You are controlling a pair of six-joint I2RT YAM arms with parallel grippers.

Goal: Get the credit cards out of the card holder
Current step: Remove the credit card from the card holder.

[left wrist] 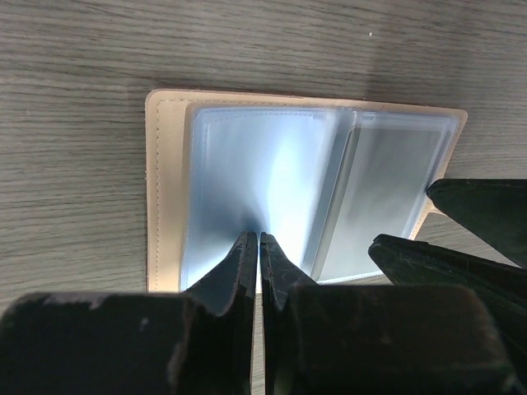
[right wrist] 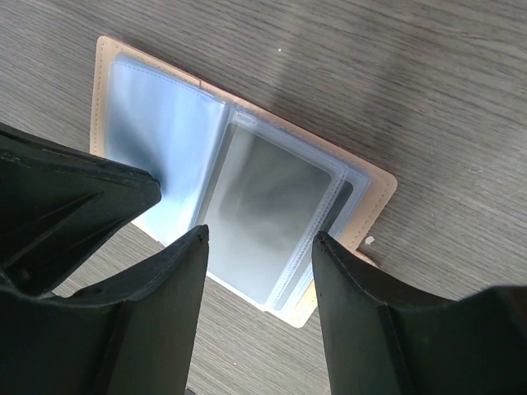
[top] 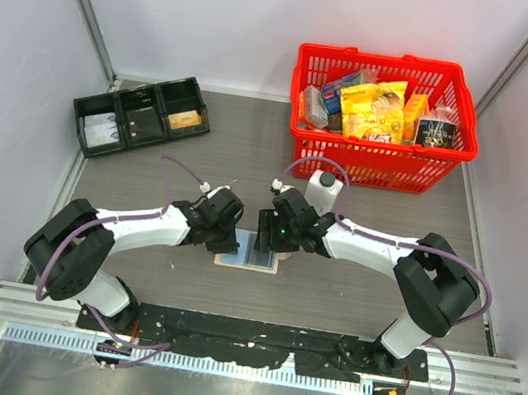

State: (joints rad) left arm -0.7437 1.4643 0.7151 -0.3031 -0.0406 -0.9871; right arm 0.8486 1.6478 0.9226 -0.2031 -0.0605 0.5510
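The card holder (top: pixel 256 257) lies open and flat on the table (top: pixel 243 143), just toward 6 o'clock from its middle, clear sleeves facing up. The left tool (left wrist: pixel 259 240) is pressed shut, its tips over the bluish page; whether a sleeve is nipped between them cannot be told. The right tool (right wrist: pixel 259 239) stands wide apart, holding nothing, straddling the grey page from its 6 o'clock side.

Open card holder (right wrist: pixel 263 214) under wide-apart jaws
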